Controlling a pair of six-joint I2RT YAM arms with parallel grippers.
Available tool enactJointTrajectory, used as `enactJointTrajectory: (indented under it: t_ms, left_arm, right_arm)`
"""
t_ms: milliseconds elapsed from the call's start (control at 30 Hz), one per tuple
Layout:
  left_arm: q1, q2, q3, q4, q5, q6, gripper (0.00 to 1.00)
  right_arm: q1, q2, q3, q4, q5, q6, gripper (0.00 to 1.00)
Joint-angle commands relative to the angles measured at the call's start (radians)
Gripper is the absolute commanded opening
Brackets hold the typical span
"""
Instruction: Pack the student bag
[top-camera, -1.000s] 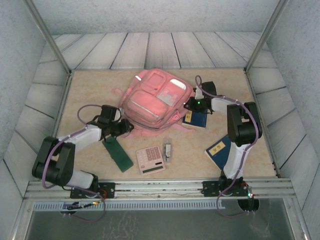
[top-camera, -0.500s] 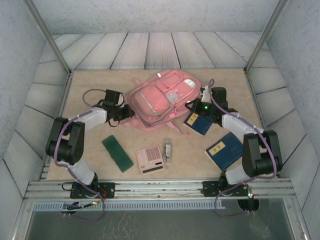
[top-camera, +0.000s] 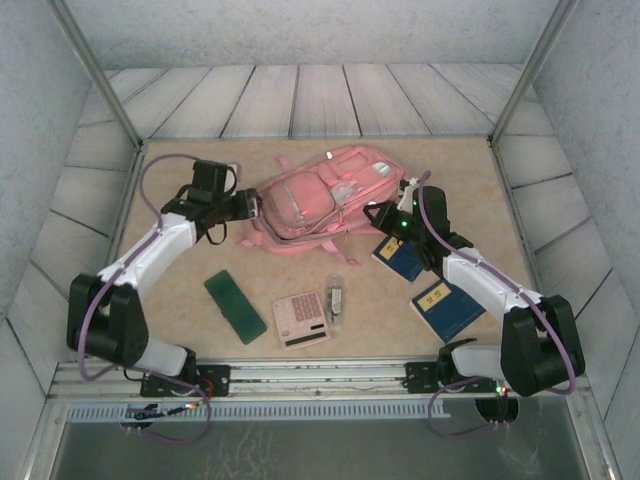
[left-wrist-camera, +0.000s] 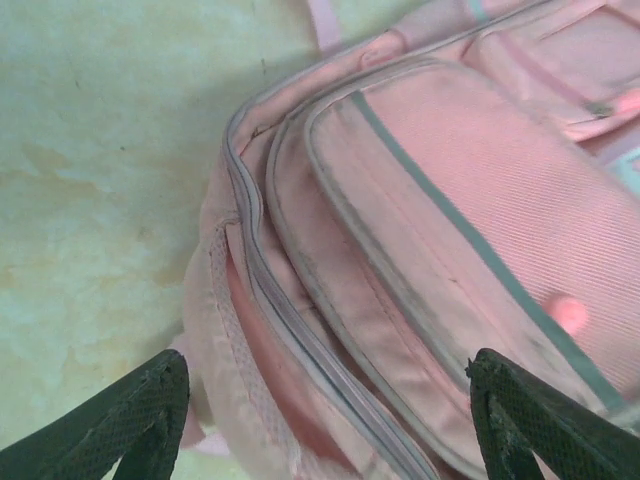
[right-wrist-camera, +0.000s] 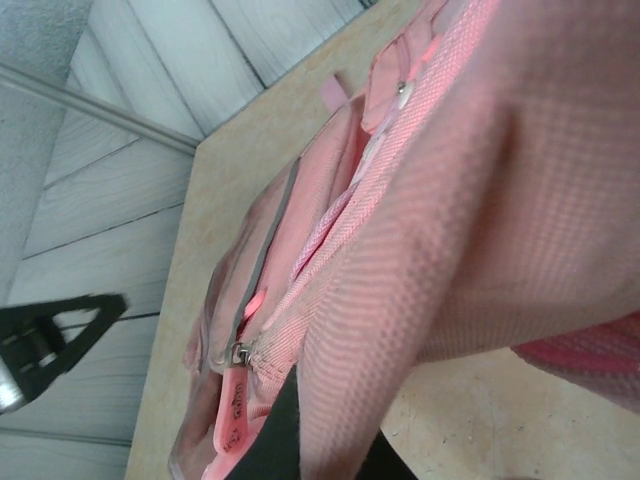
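Lying at the 12 o'clock end of the worktop (top-camera: 500, 200), the bag (top-camera: 320, 195) rests front side up, its long axis running roughly 8 to 2 o'clock. The zipped pockets face the overhead camera and a strap trails off toward 5 o'clock.

Left fingers (top-camera: 250, 205) sit at the bag's 9 o'clock edge. In the left wrist view they stand wide apart (left-wrist-camera: 150, 415), with the bag's (left-wrist-camera: 430, 230) corner and its grey zip seams lying between the tips. No contact with the fabric is visible.

Right fingers (top-camera: 378, 213) are at the bag's 4 o'clock side. In the right wrist view a fold of the bag (right-wrist-camera: 440, 200) runs down between the dark fingers (right-wrist-camera: 272, 440), which are clamped on it. A pink zip pull hangs just beside them at 9 o'clock.

Other items on the worktop, all clear of the bag:
- Green case (top-camera: 235, 307), toward 7 o'clock.
- Calculator (top-camera: 302, 319), at 6 o'clock, pink.
- Small clip-like item (top-camera: 337, 298), just beside the calculator at its 2 o'clock; too small to identify.
- Near blue book (top-camera: 445, 305), at 4 o'clock.
- Far blue book (top-camera: 403, 258), partly under the right arm.
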Motion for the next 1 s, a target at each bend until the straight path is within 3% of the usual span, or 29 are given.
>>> enactJointTrajectory:
  t_ms: [0, 200, 333, 533, 967]
  left_arm:
    - [-0.043, -0.111, -0.049, -0.098, -0.07, 0.01, 0.74]
    - [-0.196, -0.288, -0.225, 0.032, 0.115, 0.128, 0.71]
    - [-0.277, -0.337, -0.318, 0.167, 0.209, 0.099, 0.7]
    - [-0.333, -0.314, -0.335, 0.247, 0.193, 0.102, 0.69]
    - [-0.363, -0.033, -0.196, 0.443, 0.157, 0.054, 0.53]
  right_arm:
    - [0.015, 0.005, 0.045, 0.089, 0.068, 0.027, 0.0]
    - [0.057, 0.055, 0.065, 0.137, 0.13, 0.091, 0.0]
    - [0.1, 0.085, 0.109, 0.125, 0.164, 0.104, 0.0]
    - [0.146, 0.094, 0.154, 0.095, 0.209, 0.147, 0.0]
    - [0.232, 0.1, 0.205, 0.067, 0.274, 0.213, 0.0]
